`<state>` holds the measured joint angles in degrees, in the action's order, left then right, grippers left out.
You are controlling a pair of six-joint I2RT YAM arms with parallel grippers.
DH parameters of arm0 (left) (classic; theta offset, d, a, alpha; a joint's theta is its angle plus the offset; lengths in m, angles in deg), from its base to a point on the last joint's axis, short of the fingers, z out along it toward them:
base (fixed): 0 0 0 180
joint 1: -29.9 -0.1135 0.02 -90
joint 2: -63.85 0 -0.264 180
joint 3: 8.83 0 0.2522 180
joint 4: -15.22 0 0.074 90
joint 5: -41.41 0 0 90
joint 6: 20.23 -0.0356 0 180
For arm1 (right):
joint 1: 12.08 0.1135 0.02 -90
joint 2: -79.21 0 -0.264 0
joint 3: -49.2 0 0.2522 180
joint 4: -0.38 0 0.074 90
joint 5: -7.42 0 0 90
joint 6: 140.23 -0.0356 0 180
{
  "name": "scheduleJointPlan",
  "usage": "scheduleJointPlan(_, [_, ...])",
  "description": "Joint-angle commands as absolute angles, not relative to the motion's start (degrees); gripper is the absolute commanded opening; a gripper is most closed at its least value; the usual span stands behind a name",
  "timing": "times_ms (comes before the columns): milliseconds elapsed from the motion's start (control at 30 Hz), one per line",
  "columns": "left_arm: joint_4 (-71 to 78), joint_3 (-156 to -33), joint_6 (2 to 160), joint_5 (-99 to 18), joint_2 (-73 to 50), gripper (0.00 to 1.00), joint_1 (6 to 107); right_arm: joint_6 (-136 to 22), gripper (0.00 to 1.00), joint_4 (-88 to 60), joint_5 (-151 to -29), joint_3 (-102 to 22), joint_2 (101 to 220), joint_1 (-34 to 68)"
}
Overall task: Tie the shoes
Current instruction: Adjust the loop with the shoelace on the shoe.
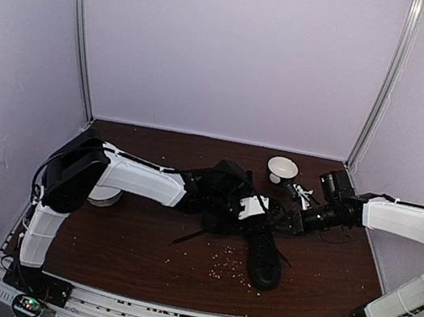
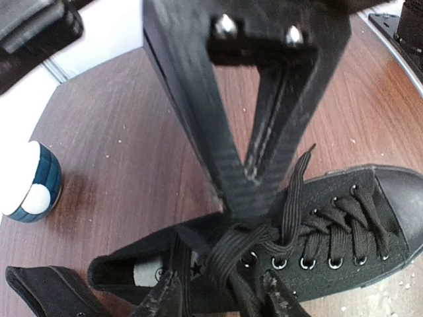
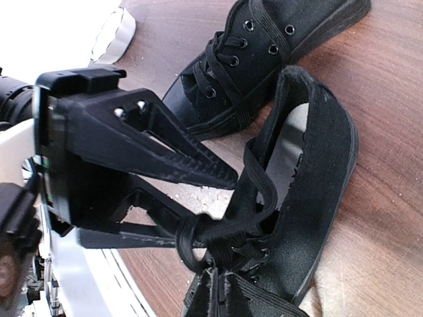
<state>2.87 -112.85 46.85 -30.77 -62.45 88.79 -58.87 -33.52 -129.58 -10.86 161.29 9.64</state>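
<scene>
Two black shoes lie mid-table. One shoe (image 1: pixel 264 258) points its toe at the near edge; the other shoe (image 1: pixel 224 184) lies to its left, partly under the left arm. Both grippers meet over the laces at the nearer shoe's throat. My left gripper (image 2: pixel 217 279) is open, its fingertips astride a flat black lace band (image 2: pixel 234 254) above the eyelets, without pinching it. My right gripper (image 3: pixel 218 277) is shut on a lace loop (image 3: pixel 198 234) next to the shoe's opening (image 3: pixel 297 198). The second shoe (image 3: pixel 264 53) lies beyond it. The right gripper's fingers (image 2: pixel 258 139) hang just above the knot.
A blue-and-white bowl (image 1: pixel 282 169) stands behind the grippers at the back. A white bowl (image 2: pixel 30 185) sits by the left arm, also visible as bowl (image 1: pixel 104 197). Pale crumbs (image 1: pixel 222 263) are scattered over the brown table. Walls close in the back and sides.
</scene>
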Motion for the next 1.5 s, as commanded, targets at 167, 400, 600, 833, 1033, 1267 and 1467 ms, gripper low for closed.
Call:
scheduleJointPlan(167, [1.47,-111.17,44.95,-31.67,-58.35,0.41,87.82,-57.53,0.0,-34.68,-129.03,-13.06,160.59,9.46])
scheduleJointPlan(400, [2.34,-109.99,45.09,-32.61,-58.0,0.37,87.73,-58.28,0.0,-32.62,-129.28,-12.78,161.9,9.61])
scheduleJointPlan(600, [2.5,-113.81,45.74,-30.84,-61.26,0.38,87.82,-58.56,0.07,-30.27,-129.63,-13.28,164.17,9.82])
scheduleJointPlan(833, [3.97,-116.03,47.43,-28.7,-63.77,0.21,87.82,-59.14,0.14,-28.24,-131.39,-12.57,165.15,9.87])
scheduleJointPlan(1033, [4.13,-117.04,48.03,-27.89,-64.88,0.08,87.82,-59.79,0.15,-26.73,-131.86,-12.43,166.61,10.06])
scheduleJointPlan(1267, [6.42,-117.01,49.88,-26.4,-65.34,0.0,87.91,-61.96,0.2,-23.38,-134.01,-11.09,167.27,10.3])
scheduleJointPlan(1467, [10.85,-115.66,52.92,-26.01,-64.96,0.0,87.91,-62.01,0.22,-23.13,-134.38,-10.04,167.93,10.5])
